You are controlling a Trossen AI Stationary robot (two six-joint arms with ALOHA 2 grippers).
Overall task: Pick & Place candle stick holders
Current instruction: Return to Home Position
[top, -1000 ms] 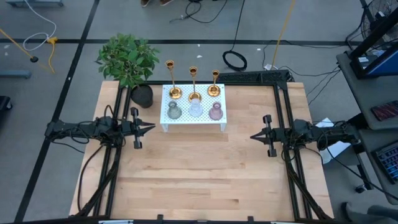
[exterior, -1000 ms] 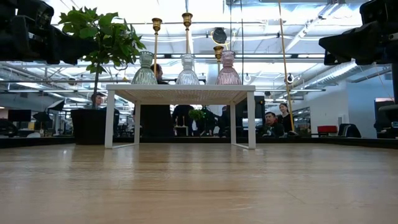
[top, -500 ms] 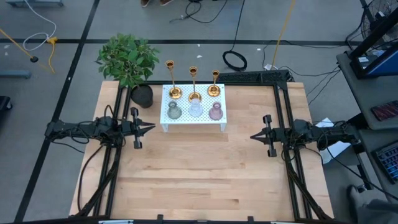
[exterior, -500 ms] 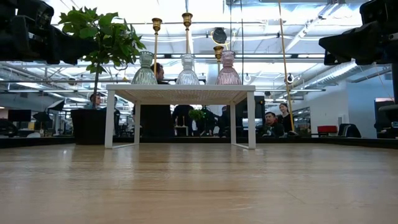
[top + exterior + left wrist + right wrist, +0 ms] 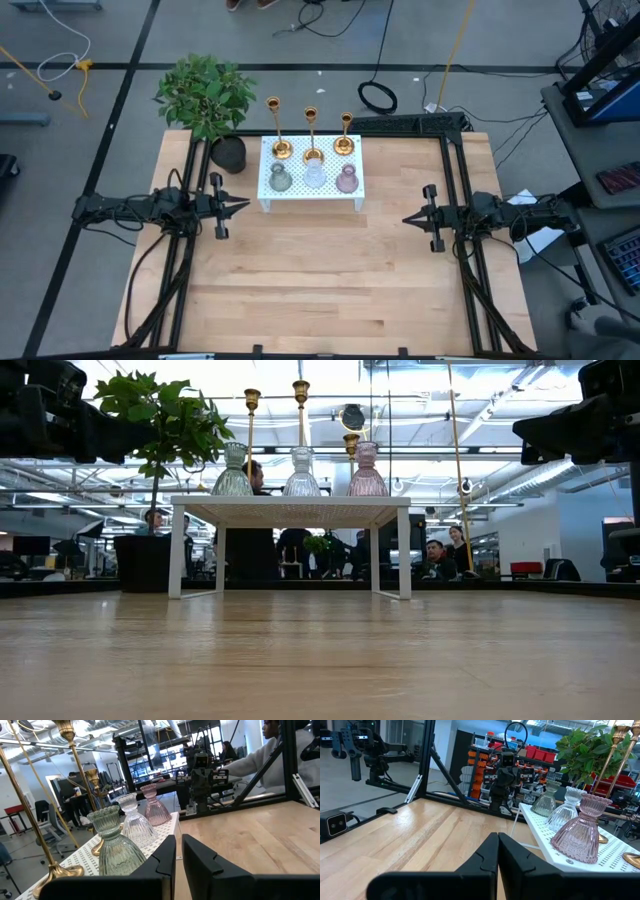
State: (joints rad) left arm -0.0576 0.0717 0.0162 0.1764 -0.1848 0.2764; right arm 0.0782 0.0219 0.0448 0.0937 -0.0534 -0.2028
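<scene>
Six candle stick holders [image 5: 315, 177] on white shelf [image 5: 300, 196], arms flanking table — jaws seemingly closed

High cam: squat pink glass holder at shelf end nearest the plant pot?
No, the squat olive-green glass holder stands there; the squat pink glass holder is at the opposite end.

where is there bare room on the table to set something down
The wood table in front of the white shelf, between the left tool and right tool, is bare. So is the far corner right of it. Crowded: the shelf top, with six holders, and the plant pot beside it.
</scene>
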